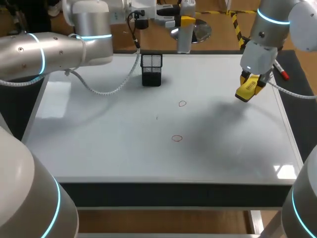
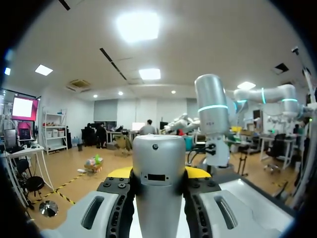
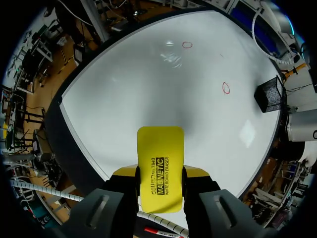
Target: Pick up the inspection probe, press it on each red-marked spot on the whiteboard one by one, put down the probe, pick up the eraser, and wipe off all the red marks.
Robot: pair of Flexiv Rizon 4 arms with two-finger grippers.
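R gripper (image 3: 159, 171) was clamped on the flat yellow eraser (image 3: 159, 153), up well right of the black mesh pen cup (image 1: 151, 69). L gripper (image 2: 159, 172) gripped the grey cylindrical probe (image 2: 158, 158) behind the cup. My plan: lower the eraser flat w/ even pressure, then sweep both red rings (image 1: 183, 103) front-right of the cup.

Right gripper (image 3: 159, 171) clamped on eraser (image 3: 159, 148), pointing down. Left gripper (image 2: 158, 172) clamped on probe (image 2: 158, 153), wrist level.

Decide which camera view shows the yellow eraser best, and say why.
The right wrist view: the eraser shows large and face-on, gripped in the right tool. The head view shows it small and tilted under the right arm. The left wrist view shows the probe, not the eraser.
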